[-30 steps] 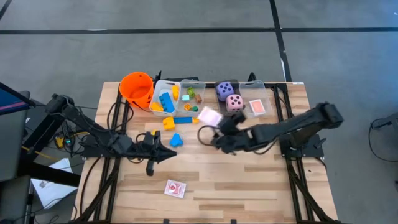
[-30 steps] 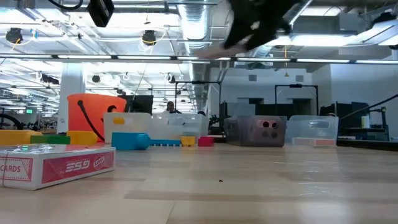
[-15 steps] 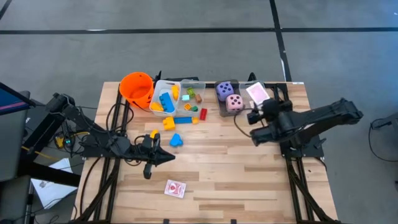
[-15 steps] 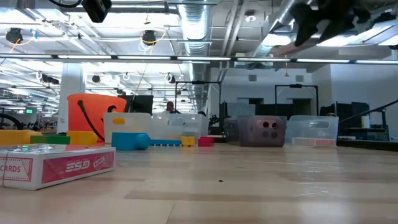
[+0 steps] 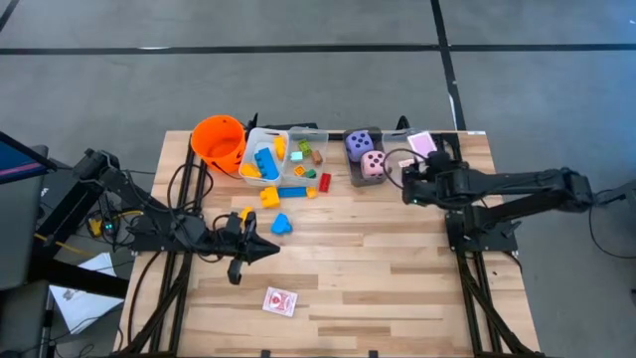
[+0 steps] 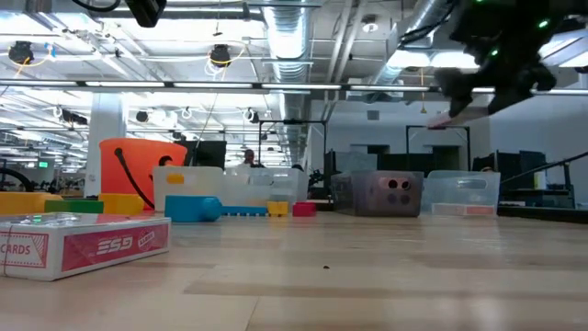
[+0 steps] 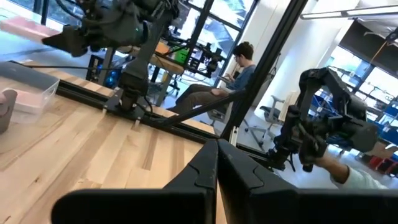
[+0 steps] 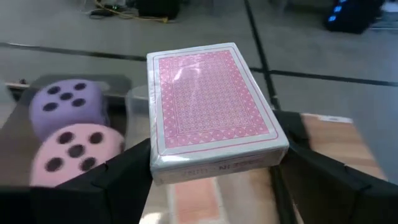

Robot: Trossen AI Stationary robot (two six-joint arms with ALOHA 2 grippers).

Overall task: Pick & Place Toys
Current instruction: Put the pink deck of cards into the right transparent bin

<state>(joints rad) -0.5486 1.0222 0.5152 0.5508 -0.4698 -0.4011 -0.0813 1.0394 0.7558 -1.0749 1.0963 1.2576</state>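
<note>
My right gripper (image 5: 419, 156) is shut on a pink-backed pack of playing cards (image 8: 211, 109), held in the air above the clear bin (image 5: 409, 171) at the table's far right. Another pack (image 8: 196, 199) lies in that bin. The purple die (image 5: 359, 145) and the pink die (image 5: 374, 163) sit in the bin beside it. Loose blocks, yellow (image 5: 269, 196) and blue (image 5: 281, 224), lie on the wood. A boxed card deck (image 5: 280, 300) lies near the front edge. My left gripper (image 5: 250, 249) hangs shut over the table's left half, touching nothing. My right gripper pinches the pack between its two fingers (image 8: 124, 177), one on each long side (image 8: 152, 155), close to the pack's end nearest the wrist. The fingers slant down from the table's right. The pack lies flat, patterned back up, lifted clear above the bin.
An orange bucket (image 5: 219, 139) stands at the far left. Two clear bins (image 5: 266, 157) holding small blocks sit beside it. A long blue block (image 5: 291, 192) and a red one (image 5: 324, 182) lie in front of them. Bare wood spreads across the middle and right front.
My right gripper has carried the card pack from over the table's middle toward the right and far edge, reaching the bin at the far right. Its wrist has rolled on the way, and the pack stays in the hold.
</note>
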